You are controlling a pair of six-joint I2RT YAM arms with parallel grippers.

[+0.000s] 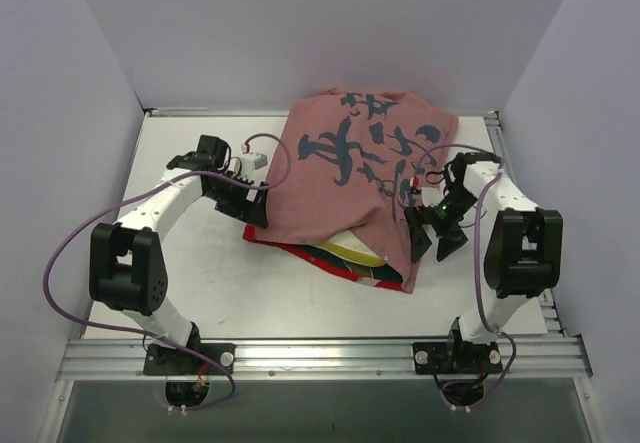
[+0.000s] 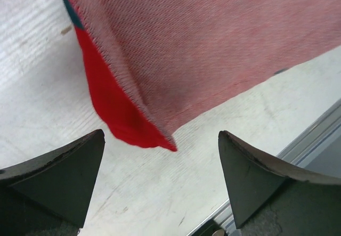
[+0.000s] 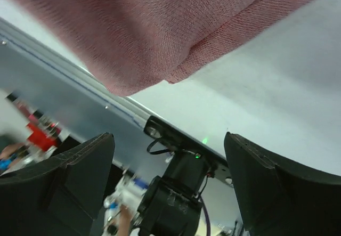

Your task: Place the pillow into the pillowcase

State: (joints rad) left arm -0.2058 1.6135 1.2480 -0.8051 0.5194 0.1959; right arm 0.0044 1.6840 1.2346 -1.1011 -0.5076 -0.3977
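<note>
on the table, your pillowcase lies draped pink side out over the pillow, whose yellow-banded edge peeks from the near hem. the left gripper and right gripper flank it, likely to catch that hem — both spread apart, holding nothing.

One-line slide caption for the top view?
Left gripper and right gripper, both open, flank the pillowcase; pillow peeks out at its near edge.

Pillowcase is matt woven cloth (coarse-looking).
</note>
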